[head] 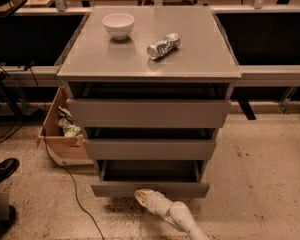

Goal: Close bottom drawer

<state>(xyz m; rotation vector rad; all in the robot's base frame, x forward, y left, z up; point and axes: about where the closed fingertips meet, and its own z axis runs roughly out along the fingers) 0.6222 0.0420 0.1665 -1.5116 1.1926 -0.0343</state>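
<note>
The bottom drawer (pixel 150 188) is the lowest of three grey drawers in the grey cabinet (pixel 149 64). It stands partly pulled out, with its dark tray showing behind the plain front. My gripper (pixel 143 195) comes in low from the bottom right on a white arm. Its pale tip sits against the lower edge of the drawer front, a little left of centre.
A white bowl (pixel 118 25) and a crushed silver can (pixel 163 46) lie on the cabinet top. A cardboard box (pixel 65 134) with trash stands left of the cabinet. A cable (pixel 72 189) runs over the floor. A black shoe (pixel 2 171) is at far left.
</note>
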